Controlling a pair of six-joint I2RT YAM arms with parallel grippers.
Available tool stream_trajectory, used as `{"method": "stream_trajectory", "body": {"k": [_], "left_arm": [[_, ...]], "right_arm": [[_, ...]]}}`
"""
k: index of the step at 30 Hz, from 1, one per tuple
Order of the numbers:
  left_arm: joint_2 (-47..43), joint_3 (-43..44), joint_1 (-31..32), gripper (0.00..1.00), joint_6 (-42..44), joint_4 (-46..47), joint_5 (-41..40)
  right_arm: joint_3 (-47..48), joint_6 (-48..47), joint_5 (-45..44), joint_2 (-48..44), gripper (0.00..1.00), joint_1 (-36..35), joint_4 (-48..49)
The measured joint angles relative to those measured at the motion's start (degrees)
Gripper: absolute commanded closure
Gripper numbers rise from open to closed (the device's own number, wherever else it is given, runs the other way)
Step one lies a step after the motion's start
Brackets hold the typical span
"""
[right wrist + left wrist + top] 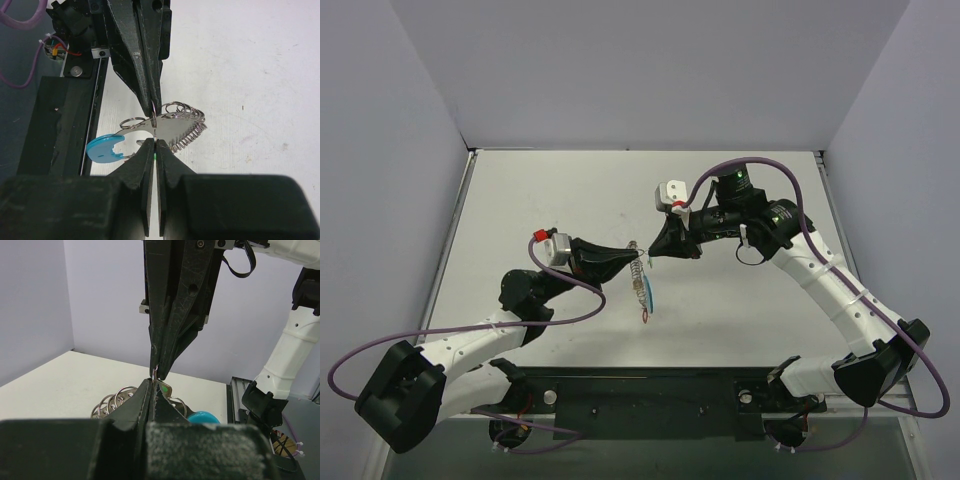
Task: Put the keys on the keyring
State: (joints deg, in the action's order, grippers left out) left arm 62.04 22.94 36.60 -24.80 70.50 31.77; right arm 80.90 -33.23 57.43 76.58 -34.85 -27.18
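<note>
The keyring hangs above the table between both gripper tips: silvery coiled wire, several small rings and a light-blue tag. My left gripper is shut on a ring at its top. My right gripper is shut tip to tip against it, with the green key at its tips. In the right wrist view the keyring, its blue tag and a green sliver between my right gripper's fingers show. In the left wrist view my left gripper meets the right fingers.
A small red tag dangles at the keyring's bottom, well above the white table. A black rail runs along the near edge between the arm bases. Grey walls enclose the table on three sides.
</note>
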Motion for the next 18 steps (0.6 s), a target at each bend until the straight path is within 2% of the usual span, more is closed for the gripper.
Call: {"method": "stream_trajectory", "body": {"k": [18], "left_arm": [[0.0, 0.0, -0.1, 1.0, 0.0, 0.0, 0.0]], "right_arm": [[0.0, 1.3, 0.1, 0.0, 1.0, 0.0, 1.2]]}}
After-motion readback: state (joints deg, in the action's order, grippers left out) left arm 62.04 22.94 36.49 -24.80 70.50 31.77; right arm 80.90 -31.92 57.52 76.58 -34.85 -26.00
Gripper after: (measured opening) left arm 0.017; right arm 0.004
